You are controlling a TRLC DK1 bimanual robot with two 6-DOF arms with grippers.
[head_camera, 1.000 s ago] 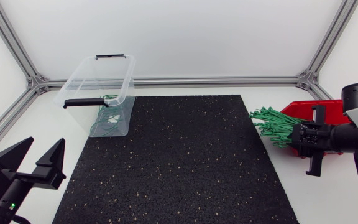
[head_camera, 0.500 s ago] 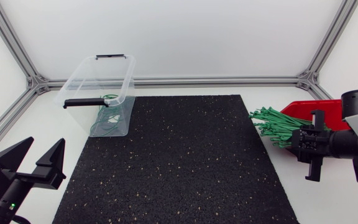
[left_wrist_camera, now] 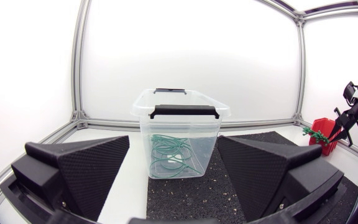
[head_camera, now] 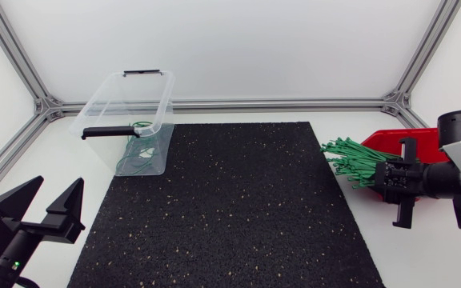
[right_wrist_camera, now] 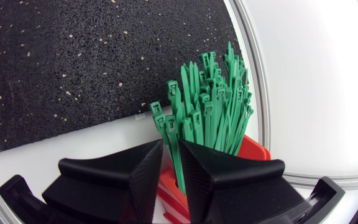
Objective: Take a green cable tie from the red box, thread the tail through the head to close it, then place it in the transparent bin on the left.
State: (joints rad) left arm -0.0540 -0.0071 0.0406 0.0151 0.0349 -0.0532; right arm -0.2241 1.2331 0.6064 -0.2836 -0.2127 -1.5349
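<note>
The red box [head_camera: 410,141] stands at the table's right, and a bundle of green cable ties [head_camera: 349,160] fans out of it toward the mat. My right gripper [head_camera: 378,178] is at the bundle's near side. In the right wrist view its fingers [right_wrist_camera: 145,171] stand almost together, with green ties [right_wrist_camera: 213,112] rising ahead and one strand [right_wrist_camera: 176,163] seen through the narrow gap. The transparent bin [head_camera: 102,100] sits at the back left, black handles up, with closed green loops [head_camera: 137,152] inside. My left gripper [head_camera: 42,210] rests open at the front left, facing the bin [left_wrist_camera: 179,134].
A black speckled mat [head_camera: 230,200] covers the middle of the table. Aluminium frame rails [head_camera: 278,103] run along the back and down both sides. A white strip of table lies between the mat and the red box [right_wrist_camera: 253,149].
My right gripper has shifted a little at the red box, dipping toward the front and coming back. The left arm has not moved.
</note>
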